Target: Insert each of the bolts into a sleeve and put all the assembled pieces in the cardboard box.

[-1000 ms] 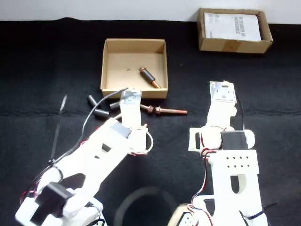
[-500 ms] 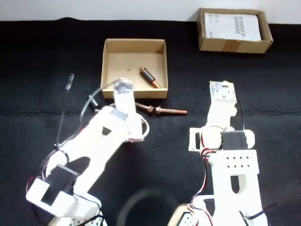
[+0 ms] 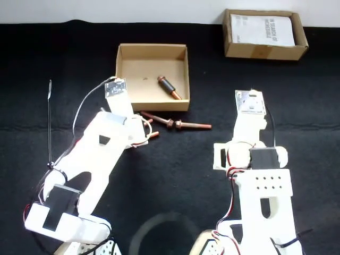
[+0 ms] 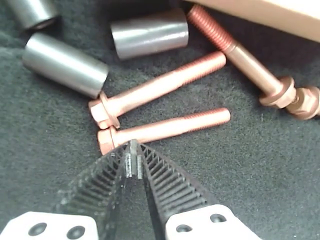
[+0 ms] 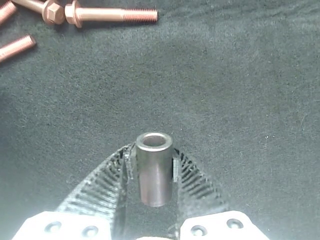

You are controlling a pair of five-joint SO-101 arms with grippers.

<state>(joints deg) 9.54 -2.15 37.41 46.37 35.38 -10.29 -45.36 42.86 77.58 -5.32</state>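
Left pincer (image 4: 134, 159): my fingers are together and hold nothing; the tips sit just beside the flanged head of the nearest bolt (image 4: 165, 127), perhaps touching it.
Right pincer (image 5: 154, 160): clamped on a held sleeve (image 5: 154, 182) by its sides, with the open bore pointing away from the wrist.
Loose bolts: a second bolt (image 4: 161, 89) lies just beyond the nearest one. A third bolt (image 4: 239, 54) lies head to head with another, in front of the box's near wall, mid-counter (image 3: 308, 106).
Loose sleeves (image 4: 64, 65): three lie close together beside the bolts.
Cardboard box (image 3: 124, 74): it stands toward the counter's far edge with one assembled piece (image 3: 169, 87) inside.
Materials: the bolts are copper-coloured metal with a smooth shank, threaded end and hex flange head. The sleeves are plain grey metal tubes, matt and thick-walled. The counter is covered in black felt-like cloth.
Handling: bolts and sleeves are rigid, fairly dense for their bulk and smooth enough to slip or roll, so I judge a loose pinch will let them twist.
Where to hold: I would take the bolt across the smooth shank near the head, leaving the threaded end free to enter the bore.
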